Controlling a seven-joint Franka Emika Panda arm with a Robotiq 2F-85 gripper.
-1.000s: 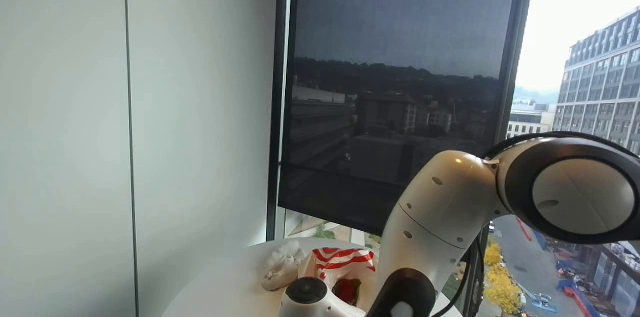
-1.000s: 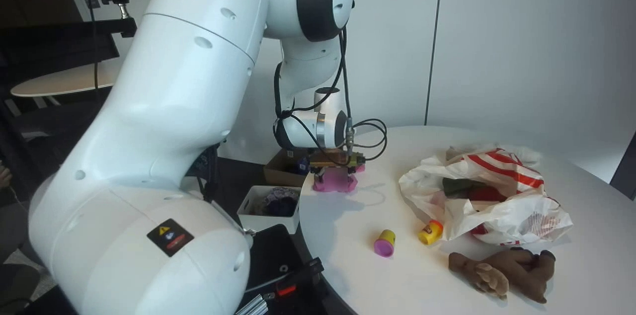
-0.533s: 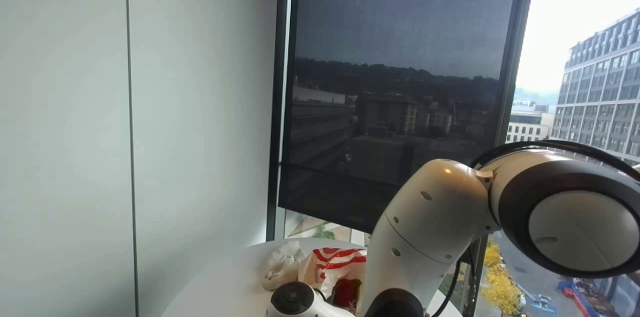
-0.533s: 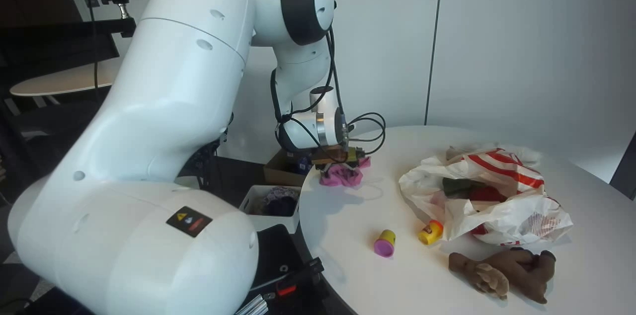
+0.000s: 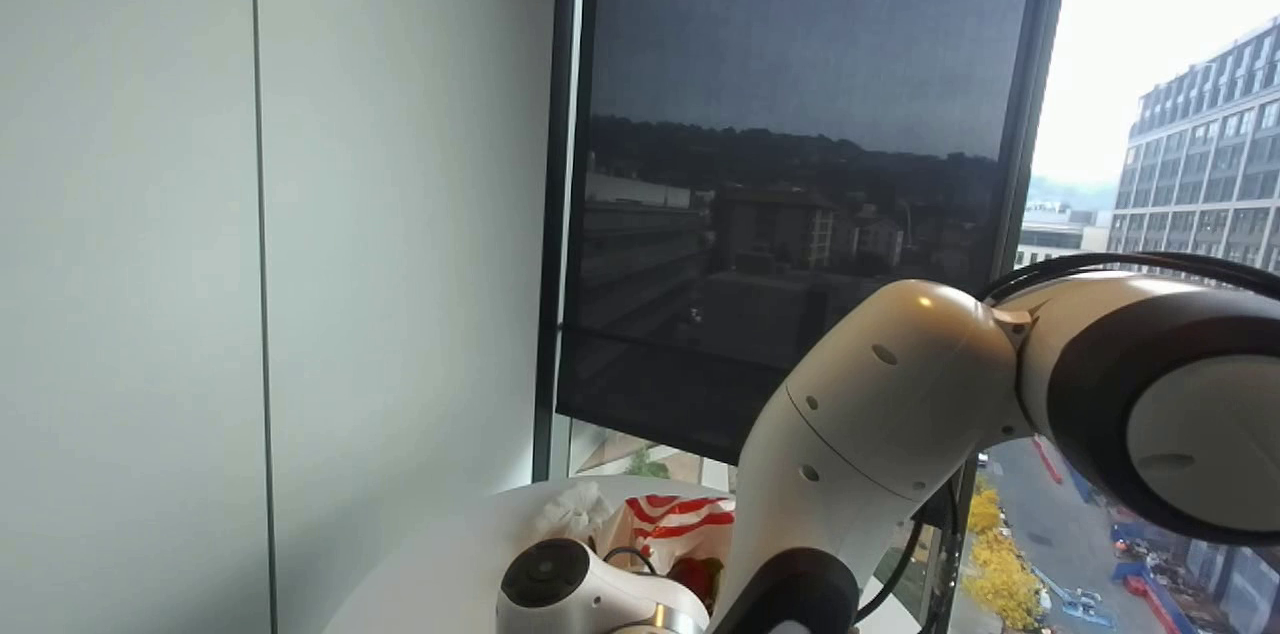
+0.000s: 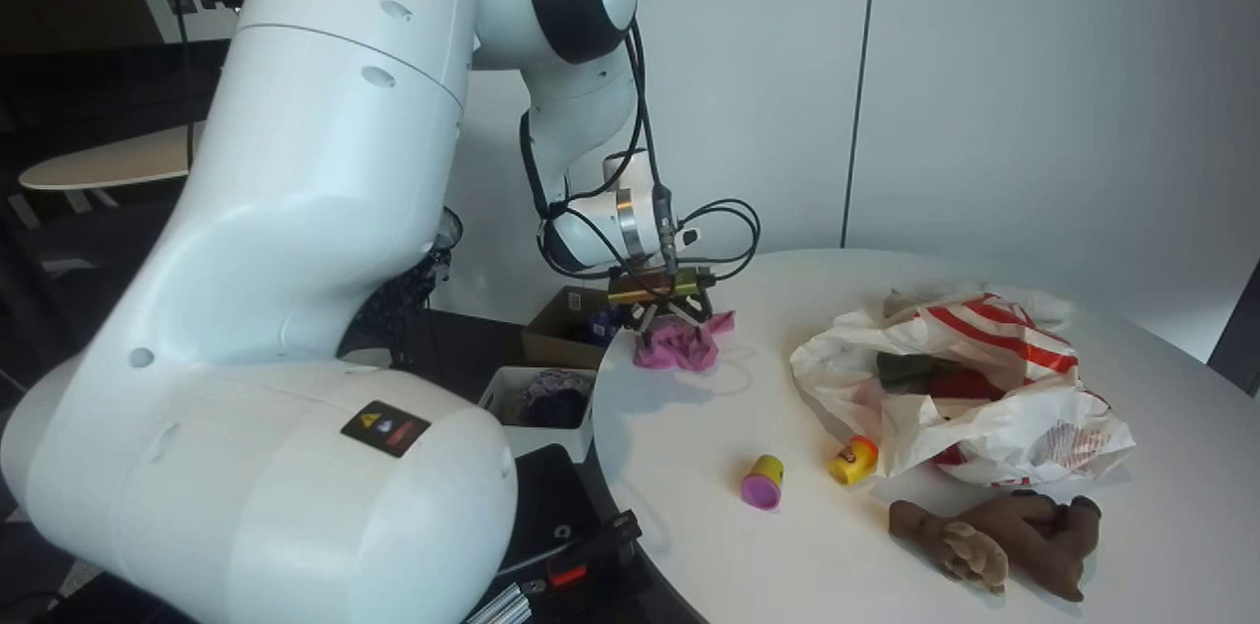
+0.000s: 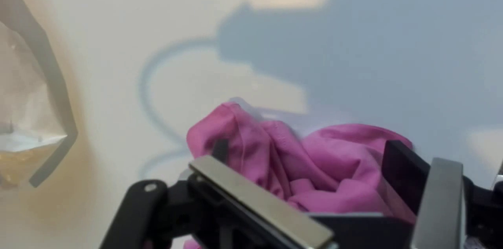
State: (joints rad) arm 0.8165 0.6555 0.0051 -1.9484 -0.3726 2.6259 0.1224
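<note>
A crumpled pink cloth (image 7: 330,162) lies on the white table near its rim; in an exterior view the same cloth (image 6: 679,348) sits beneath the hand. My gripper (image 7: 308,156) stands open over it, its black fingers (image 7: 404,174) wide apart on either side of the folds. In an exterior view the gripper (image 6: 674,334) is low, its tips around the top of the cloth. I cannot tell whether the tips touch it. Nothing is pinched between the pads. The gripper is below the bottom edge of the picture in an exterior view.
A white plastic bag with red stripes (image 6: 984,417) (image 5: 680,514) holds something red and green. Nearby are a yellow tub with purple lid (image 6: 762,483), another yellow tub (image 6: 853,461) and a brown plush toy (image 6: 1034,540). Beyond the table rim stands a white bin (image 6: 541,407).
The gripper has risen a little and tilted, with the arm drawing back. The pink cloth, bunched closer under the fingers a second ago, has changed shape and now lies slightly further right.
</note>
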